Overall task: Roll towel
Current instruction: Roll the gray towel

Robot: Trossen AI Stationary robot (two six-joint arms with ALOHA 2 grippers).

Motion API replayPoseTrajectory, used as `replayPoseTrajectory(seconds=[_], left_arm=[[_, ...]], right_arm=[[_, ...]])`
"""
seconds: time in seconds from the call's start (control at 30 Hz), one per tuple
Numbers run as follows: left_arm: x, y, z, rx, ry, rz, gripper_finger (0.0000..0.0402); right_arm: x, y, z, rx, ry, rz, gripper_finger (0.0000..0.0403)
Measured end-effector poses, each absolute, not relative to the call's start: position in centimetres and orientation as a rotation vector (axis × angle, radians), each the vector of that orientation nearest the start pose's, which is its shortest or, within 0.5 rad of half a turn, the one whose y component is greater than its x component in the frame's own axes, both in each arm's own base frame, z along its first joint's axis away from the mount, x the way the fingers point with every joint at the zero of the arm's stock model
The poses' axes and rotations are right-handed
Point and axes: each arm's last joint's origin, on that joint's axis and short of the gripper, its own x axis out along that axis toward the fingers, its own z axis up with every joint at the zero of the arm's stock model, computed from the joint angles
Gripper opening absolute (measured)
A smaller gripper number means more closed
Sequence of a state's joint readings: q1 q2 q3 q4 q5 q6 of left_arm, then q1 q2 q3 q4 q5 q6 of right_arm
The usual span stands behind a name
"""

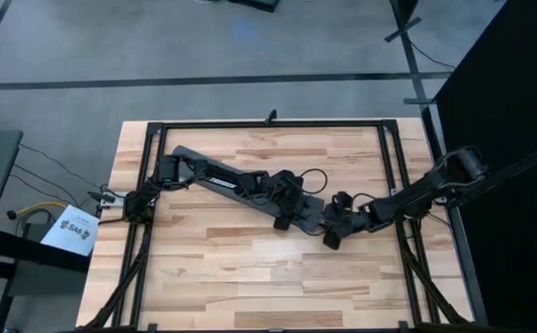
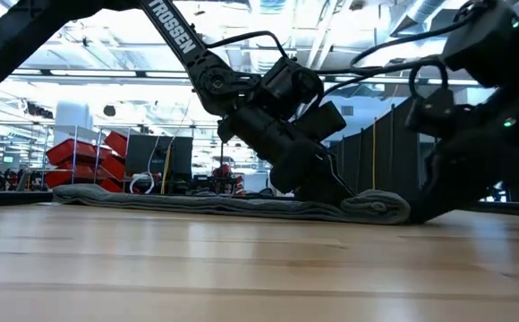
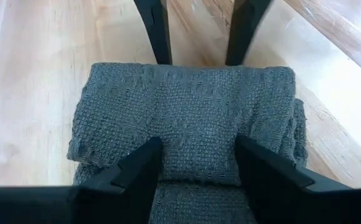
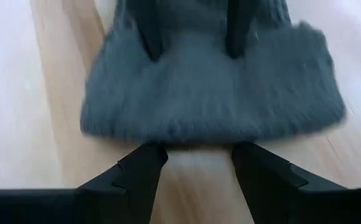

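The dark grey towel [image 1: 220, 167] lies as a long strip slanting across the table, flat [image 2: 197, 203] along most of its length. Its right end is rolled up [image 2: 380, 206]. My left gripper [image 3: 199, 149] is open, pointing down at a slant, with its fingertips on the cloth at the roll. My right gripper [image 4: 196, 155] is open and low over the table, facing the roll's outer side [image 4: 211, 106] from the right. Its fingers [image 3: 159, 31] stand just beyond the roll. My left gripper's two open fingertips [image 3: 152, 155] rest on top of the towel at its rolled end [image 3: 199, 106], coming from above and the table's left at a slant. The roll lies on the table across the fingers. Whether my right gripper touches the roll, I cannot tell.
A black metal frame [image 1: 268, 123] runs around the wooden table top. Bare wood [image 1: 250, 277] lies between the towel and the near edge. Papers and cables [image 1: 69, 229] lie off the table to the left.
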State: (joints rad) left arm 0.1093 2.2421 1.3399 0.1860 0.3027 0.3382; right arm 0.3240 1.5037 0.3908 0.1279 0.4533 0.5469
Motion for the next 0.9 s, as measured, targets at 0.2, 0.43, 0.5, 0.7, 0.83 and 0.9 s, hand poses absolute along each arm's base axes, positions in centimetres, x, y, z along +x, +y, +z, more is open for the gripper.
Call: replayPoseTrajectory(seconds=[0.2, 0.43, 0.5, 0.7, 0.83, 0.9], left_arm=[[45.3, 4.1, 9.2, 0.175, 0.662, -0.300, 0.0195], [45.3, 4.1, 9.2, 0.179, 0.662, -0.302, 0.0195], [45.3, 4.1, 9.2, 0.180, 0.661, -0.302, 0.0195], [45.3, 4.1, 9.2, 0.181, 0.662, -0.303, 0.0195], [45.3, 4.1, 9.2, 0.181, 0.663, -0.303, 0.0195], [45.3, 4.1, 9.2, 0.181, 0.664, -0.303, 0.0195]], right_arm=[[21.4, 5.2, 9.7, 0.151, 0.808, -0.360, 0.0189], [21.4, 4.9, 11.7, 0.156, 0.749, -0.337, 0.0189], [21.4, 4.7, 11.7, 0.151, 0.749, -0.339, 0.0189], [21.8, 4.8, 12.2, 0.120, 0.744, -0.331, 0.0189], [21.7, 4.8, 12.2, 0.108, 0.782, -0.339, 0.0189], [21.4, 4.8, 12.0, 0.116, 0.817, -0.350, 0.0189]])
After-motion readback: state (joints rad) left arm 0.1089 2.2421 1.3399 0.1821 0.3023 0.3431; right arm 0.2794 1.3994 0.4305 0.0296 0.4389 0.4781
